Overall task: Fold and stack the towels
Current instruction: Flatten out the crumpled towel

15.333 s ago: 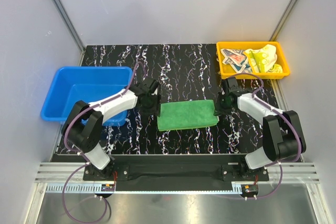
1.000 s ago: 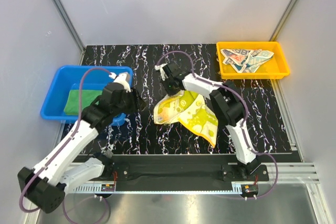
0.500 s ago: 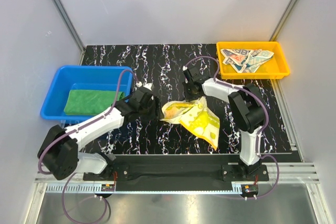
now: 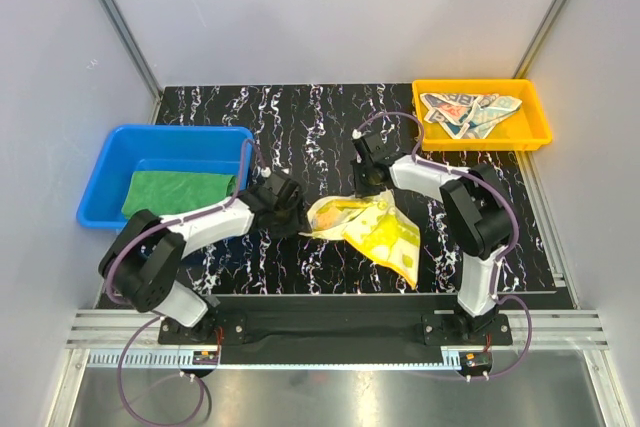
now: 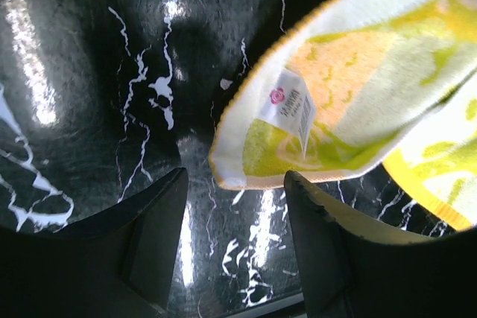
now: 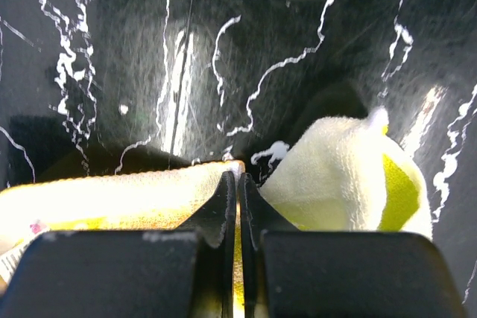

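Note:
The pale yellow towel [image 4: 368,228] with green cartoon print lies crumpled at the table's middle. My right gripper [image 4: 375,187] is shut on its far top edge, the cloth [image 6: 339,176] bunching on both sides of the closed jaws [image 6: 237,184]. My left gripper [image 4: 297,214] stands open at the towel's left corner. That corner [image 5: 232,170], with its white label [image 5: 289,109], sits just ahead of the gap between the fingers, and nothing is gripped. The green towel [image 4: 178,193] lies folded in the blue bin [image 4: 110,162]. The cream printed towel [image 4: 470,112] lies in the orange tray [image 4: 535,132].
The blue bin stands at the table's left edge, close behind my left arm. The orange tray stands at the back right corner. Black marbled table [image 4: 300,117] spreads around the yellow towel.
My right gripper has dragged the yellow towel rightwards and is still moving. My left arm has swung from the blue bin to the towel's left corner, its jaws slightly wider.

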`<control>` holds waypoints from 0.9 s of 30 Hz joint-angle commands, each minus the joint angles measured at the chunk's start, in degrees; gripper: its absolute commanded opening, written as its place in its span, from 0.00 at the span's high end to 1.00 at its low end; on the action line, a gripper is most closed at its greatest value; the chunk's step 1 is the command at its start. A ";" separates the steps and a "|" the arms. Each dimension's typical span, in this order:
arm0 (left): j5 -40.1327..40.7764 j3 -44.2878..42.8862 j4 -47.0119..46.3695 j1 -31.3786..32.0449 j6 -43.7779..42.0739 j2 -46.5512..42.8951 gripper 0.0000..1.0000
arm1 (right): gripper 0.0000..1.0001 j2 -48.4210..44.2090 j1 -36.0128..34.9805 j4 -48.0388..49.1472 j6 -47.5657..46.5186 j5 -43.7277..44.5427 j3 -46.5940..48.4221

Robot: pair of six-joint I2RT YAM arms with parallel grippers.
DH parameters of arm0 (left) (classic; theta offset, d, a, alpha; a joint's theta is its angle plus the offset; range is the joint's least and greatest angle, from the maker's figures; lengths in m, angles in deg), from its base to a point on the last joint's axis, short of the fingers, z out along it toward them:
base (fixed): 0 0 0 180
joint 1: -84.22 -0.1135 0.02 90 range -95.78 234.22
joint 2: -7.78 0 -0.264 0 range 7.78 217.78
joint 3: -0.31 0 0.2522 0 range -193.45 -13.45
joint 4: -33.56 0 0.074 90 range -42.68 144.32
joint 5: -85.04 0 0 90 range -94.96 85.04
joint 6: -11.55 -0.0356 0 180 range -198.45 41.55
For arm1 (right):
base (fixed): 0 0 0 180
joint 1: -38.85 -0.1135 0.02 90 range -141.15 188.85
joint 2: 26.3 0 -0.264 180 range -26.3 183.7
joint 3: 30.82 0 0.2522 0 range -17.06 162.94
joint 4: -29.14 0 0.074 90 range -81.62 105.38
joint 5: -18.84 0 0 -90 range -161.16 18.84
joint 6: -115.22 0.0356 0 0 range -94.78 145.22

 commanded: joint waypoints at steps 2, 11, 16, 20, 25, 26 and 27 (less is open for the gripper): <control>-0.72 -2.20 -5.58 -0.08 0.48 3.84 0.48 | 1.00 -3.77 0.15 1.62 1.18 -2.92 -2.83; -3.18 -9.84 -1.72 0.80 -7.24 3.33 1.00 | 1.00 -13.09 1.21 0.58 2.41 2.16 -6.29; -4.84 -27.90 9.42 0.63 -19.97 1.83 1.00 | 1.00 -19.66 4.71 -7.76 -0.22 5.68 3.20; -5.89 -40.33 14.46 -0.34 -27.28 1.39 1.00 | 1.00 -24.34 7.09 -11.20 -5.12 7.27 15.30; -5.03 -55.61 21.30 -0.51 -37.39 1.74 1.00 | 1.00 -29.42 7.71 -17.52 -11.20 8.50 29.22; -5.37 -57.21 22.19 -0.43 -38.19 1.22 1.00 | 1.00 -30.49 7.71 -18.32 -12.00 8.15 32.11; -6.33 -59.58 23.59 -0.51 -39.24 0.34 1.00 | 1.00 -31.80 7.80 -19.37 -12.18 7.80 32.75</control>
